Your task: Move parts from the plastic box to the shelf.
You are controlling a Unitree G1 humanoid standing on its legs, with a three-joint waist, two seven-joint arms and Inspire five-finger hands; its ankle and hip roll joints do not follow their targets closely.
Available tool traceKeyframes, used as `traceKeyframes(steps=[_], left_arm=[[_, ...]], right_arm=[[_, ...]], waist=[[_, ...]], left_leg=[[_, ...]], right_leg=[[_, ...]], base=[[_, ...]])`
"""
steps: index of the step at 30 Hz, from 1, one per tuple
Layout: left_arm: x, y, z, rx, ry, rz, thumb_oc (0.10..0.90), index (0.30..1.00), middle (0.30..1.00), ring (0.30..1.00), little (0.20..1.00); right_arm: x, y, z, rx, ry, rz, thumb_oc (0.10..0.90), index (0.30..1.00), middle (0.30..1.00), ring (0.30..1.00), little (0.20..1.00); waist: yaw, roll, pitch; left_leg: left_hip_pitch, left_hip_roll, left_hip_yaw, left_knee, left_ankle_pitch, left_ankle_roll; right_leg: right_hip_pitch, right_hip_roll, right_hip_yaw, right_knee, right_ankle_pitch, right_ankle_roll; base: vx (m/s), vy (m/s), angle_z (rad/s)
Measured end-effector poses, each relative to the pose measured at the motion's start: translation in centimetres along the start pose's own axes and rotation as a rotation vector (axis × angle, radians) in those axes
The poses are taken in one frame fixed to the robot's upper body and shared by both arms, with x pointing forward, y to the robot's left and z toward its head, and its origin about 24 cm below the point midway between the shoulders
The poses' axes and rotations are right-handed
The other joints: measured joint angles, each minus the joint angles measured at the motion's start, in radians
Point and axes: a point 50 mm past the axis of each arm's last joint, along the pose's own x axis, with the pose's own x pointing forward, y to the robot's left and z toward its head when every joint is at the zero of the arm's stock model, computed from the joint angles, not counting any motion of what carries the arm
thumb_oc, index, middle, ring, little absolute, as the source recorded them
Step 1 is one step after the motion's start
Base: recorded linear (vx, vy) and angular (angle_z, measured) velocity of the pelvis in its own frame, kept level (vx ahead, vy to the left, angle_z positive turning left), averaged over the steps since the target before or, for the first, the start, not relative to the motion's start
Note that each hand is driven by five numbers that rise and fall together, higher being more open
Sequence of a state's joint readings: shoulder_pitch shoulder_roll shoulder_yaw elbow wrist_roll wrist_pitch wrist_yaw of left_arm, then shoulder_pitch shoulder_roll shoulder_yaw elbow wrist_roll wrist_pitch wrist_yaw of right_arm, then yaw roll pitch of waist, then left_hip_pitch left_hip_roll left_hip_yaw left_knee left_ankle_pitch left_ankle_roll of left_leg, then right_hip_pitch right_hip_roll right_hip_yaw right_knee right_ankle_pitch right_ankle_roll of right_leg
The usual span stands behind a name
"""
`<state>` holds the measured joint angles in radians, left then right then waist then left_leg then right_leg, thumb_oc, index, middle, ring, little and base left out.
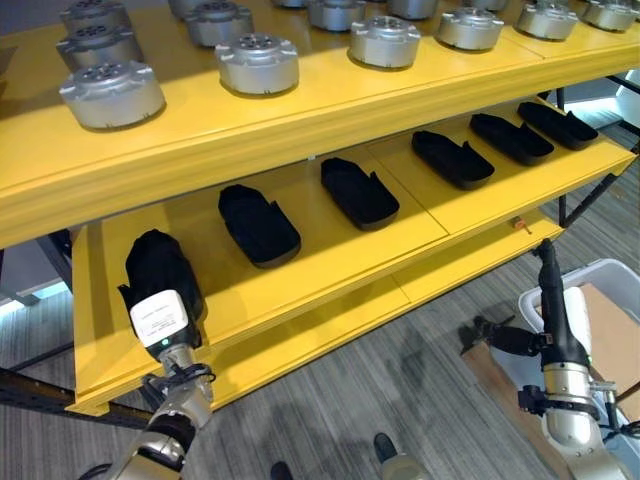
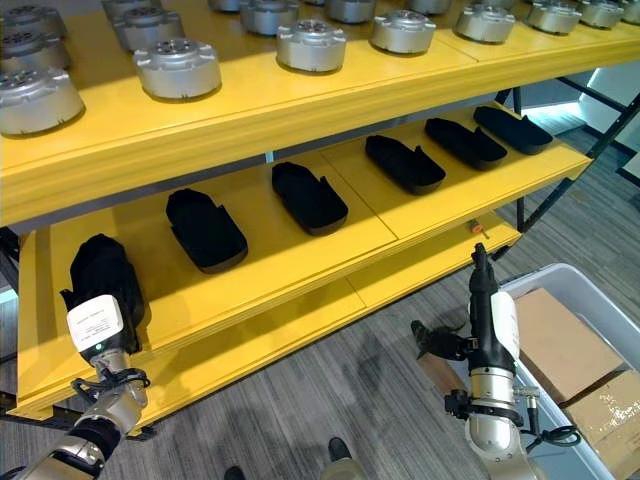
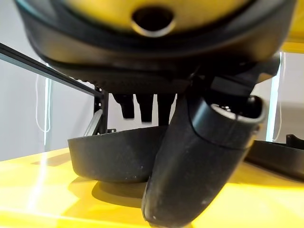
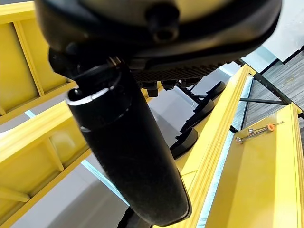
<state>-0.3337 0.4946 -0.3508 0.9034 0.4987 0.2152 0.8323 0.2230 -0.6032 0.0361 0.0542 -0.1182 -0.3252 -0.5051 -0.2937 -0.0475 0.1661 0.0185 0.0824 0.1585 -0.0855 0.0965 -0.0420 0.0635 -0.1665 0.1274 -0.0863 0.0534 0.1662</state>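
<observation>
1. Left hand [image 1: 160,275], lower left of frame, over black tray part [image 3: 114,152] on middle shelf [image 1: 330,250]; grip unreadable.
2. Risk: part dragged off shelf edge on withdrawal if caught.
3. Long axis front-to-back, like neighbouring parts [image 1: 258,224].
4. Right hand [image 2: 480,300], lower right by plastic box [image 2: 600,300], straight-fingered, empty.

No print is legible; the white label [image 1: 158,318] has print too small to read.
</observation>
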Motion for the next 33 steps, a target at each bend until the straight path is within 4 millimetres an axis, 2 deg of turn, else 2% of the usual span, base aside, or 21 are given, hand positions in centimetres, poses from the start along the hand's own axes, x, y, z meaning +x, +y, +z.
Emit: traceKeyframes(steps=[4, 17, 27, 33], left_arm=[[0.1, -0.1, 0.4, 0.009, -0.063, -0.039, 0.900, 1.000, 1.000, 1.000, 1.000], [0.9, 0.5, -0.2, 0.124, -0.185, -0.105, 0.900, 1.000, 1.000, 1.000, 1.000], [1.2, 1.2, -0.9, 0.252, -0.149, 0.007, 0.900, 1.000, 1.000, 1.000, 1.000], [1.2, 1.8, -1.1, 0.272, -0.127, 0.118, 0.900, 1.000, 1.000, 1.000, 1.000]], right_arm=[[0.1, 0.0, 0.0, -0.007, -0.004, 0.019, 0.900, 1.000, 1.000, 1.000, 1.000], [0.6, -0.5, 0.1, -0.039, -0.025, 0.049, 0.900, 1.000, 1.000, 1.000, 1.000], [0.6, -0.5, 0.1, -0.043, -0.023, 0.053, 0.900, 1.000, 1.000, 1.000, 1.000], [0.3, 0.0, 0.1, -0.038, -0.023, 0.076, 0.900, 1.000, 1.000, 1.000, 1.000]], waist=[[0.002, 0.014, 0.008], [0.000, 0.024, 0.015], [-0.001, 0.026, 0.016], [0.007, 0.024, 0.017]], left_leg=[[0.001, -0.002, 0.000, 0.000, 0.000, 0.000], [0.005, -0.003, 0.000, 0.000, 0.000, 0.000], [0.005, -0.006, -0.002, 0.000, 0.003, -0.006], [0.003, -0.007, -0.008, 0.000, 0.004, -0.006]], right_leg=[[0.001, -0.001, 0.000, 0.000, 0.000, 0.001], [0.006, -0.004, -0.001, 0.000, -0.001, 0.002], [0.007, -0.004, -0.003, 0.000, -0.002, 0.003], [0.009, -0.004, -0.008, 0.000, -0.002, 0.003]], base=[[0.00, 0.000, 0.00], [0.00, 0.000, 0.00], [0.00, 0.000, 0.00], [0.00, -0.009, 0.02]])
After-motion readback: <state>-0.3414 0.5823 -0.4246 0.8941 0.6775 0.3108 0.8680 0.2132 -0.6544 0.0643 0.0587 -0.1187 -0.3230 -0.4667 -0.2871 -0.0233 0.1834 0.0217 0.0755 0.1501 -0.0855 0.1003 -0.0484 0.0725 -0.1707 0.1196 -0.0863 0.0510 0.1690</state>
